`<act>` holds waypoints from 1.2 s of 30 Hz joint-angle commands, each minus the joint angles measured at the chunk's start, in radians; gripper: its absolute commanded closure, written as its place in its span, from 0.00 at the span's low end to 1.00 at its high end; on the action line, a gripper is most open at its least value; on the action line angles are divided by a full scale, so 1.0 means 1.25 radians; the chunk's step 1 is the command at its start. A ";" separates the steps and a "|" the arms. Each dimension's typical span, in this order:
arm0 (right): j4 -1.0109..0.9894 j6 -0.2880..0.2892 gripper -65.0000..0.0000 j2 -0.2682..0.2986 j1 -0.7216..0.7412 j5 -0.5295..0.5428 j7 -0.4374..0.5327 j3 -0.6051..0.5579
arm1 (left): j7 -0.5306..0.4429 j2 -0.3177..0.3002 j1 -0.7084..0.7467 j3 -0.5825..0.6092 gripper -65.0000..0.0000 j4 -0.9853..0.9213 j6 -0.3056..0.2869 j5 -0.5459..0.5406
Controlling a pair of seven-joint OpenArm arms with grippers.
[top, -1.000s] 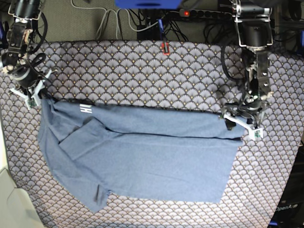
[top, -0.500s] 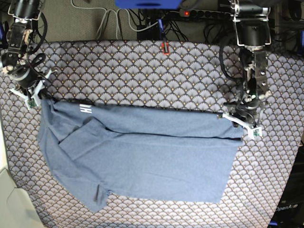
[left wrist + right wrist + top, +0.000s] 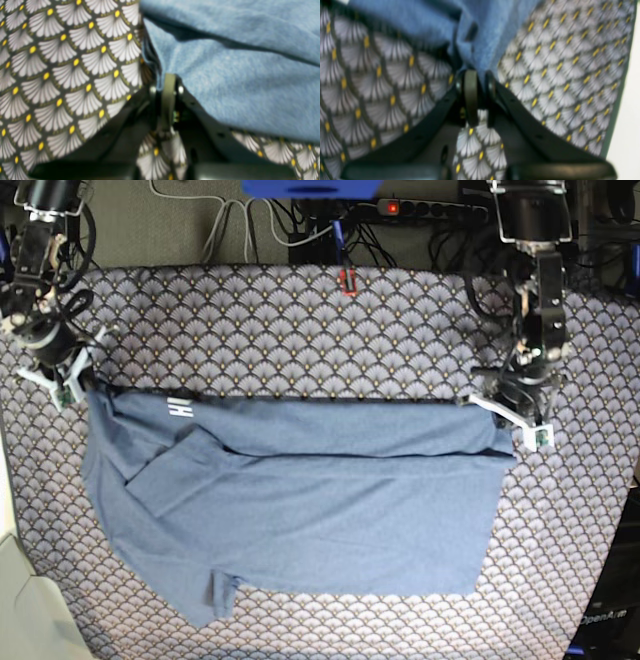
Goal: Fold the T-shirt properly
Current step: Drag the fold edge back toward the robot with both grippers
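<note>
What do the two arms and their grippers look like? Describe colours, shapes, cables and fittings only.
Both arms are black, jointed and boxy, with dark cables looping beside them. The left gripper and right gripper each carry a white bracket with a small green part at its tip. In the wrist views, the fingers are black, tapering inward to olive-grey pads fixed with silver screws.
</note>
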 commanded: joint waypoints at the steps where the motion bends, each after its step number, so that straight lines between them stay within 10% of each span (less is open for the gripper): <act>1: 0.013 -0.004 1.00 0.015 0.004 0.010 0.018 0.007 | -0.019 -0.008 -0.001 -0.004 1.00 0.028 0.001 0.001; 36: 0.118 -0.004 1.00 0.008 -0.253 0.085 0.062 0.054 | -0.017 -0.057 0.279 -0.140 1.00 0.213 0.000 0.000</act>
